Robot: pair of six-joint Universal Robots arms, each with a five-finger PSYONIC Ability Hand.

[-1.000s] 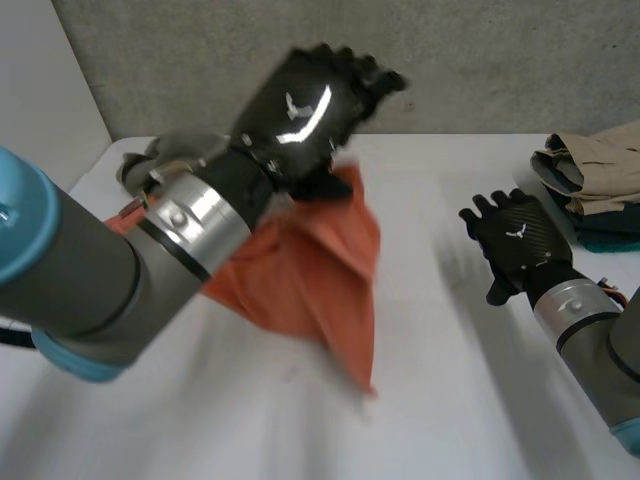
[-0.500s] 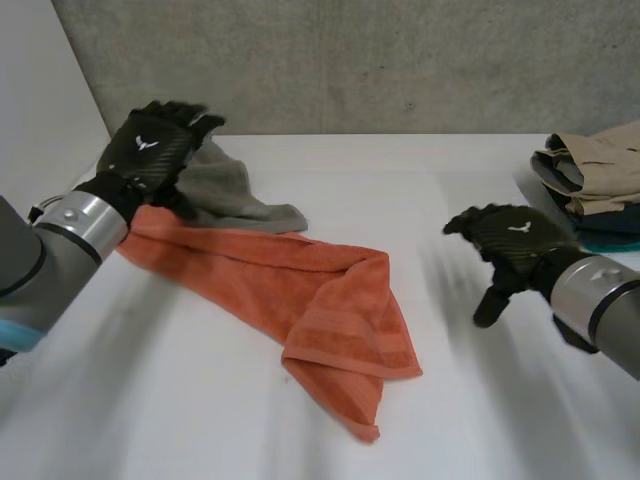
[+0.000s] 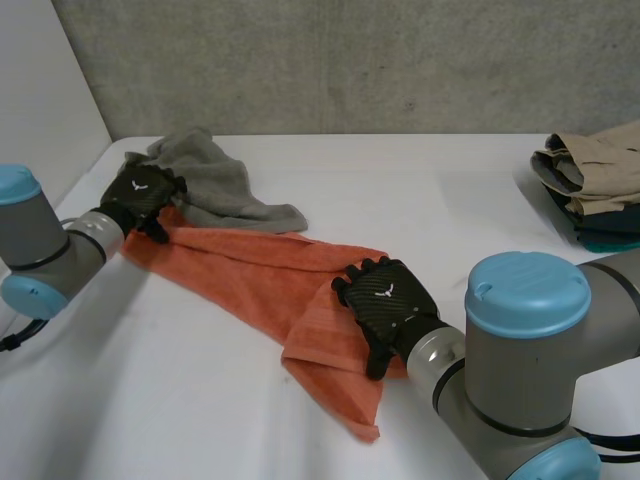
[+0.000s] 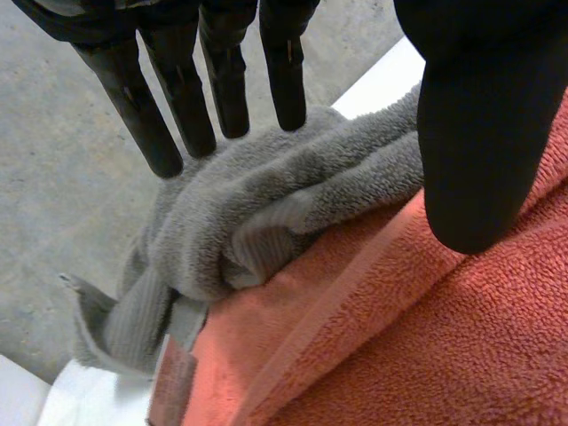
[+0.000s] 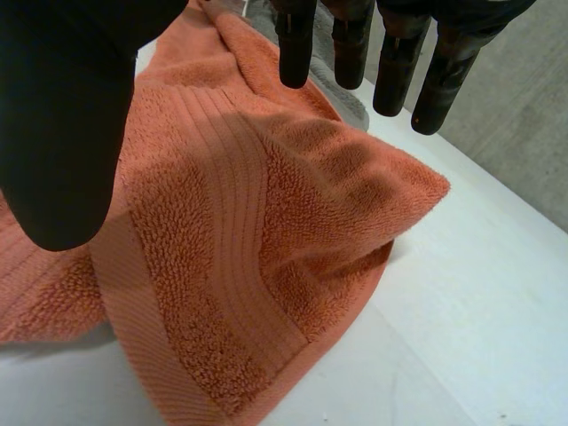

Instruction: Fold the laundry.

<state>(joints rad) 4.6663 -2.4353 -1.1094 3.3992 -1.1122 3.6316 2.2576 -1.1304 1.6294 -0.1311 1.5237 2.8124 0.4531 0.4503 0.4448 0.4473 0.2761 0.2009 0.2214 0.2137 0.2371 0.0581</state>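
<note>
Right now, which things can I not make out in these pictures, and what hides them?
1. Head view: the right hand covers part of the orange towel; whether its fingers touch the cloth is unclear.
2. Head view: the left hand hides where the grey towel meets the orange towel.
3. Head view: the pile of clothes is cut off by the picture's edge.

Soft, even light covers the white table (image 3: 420,200); the orange towel (image 3: 260,275) casts faint shadow.
</note>
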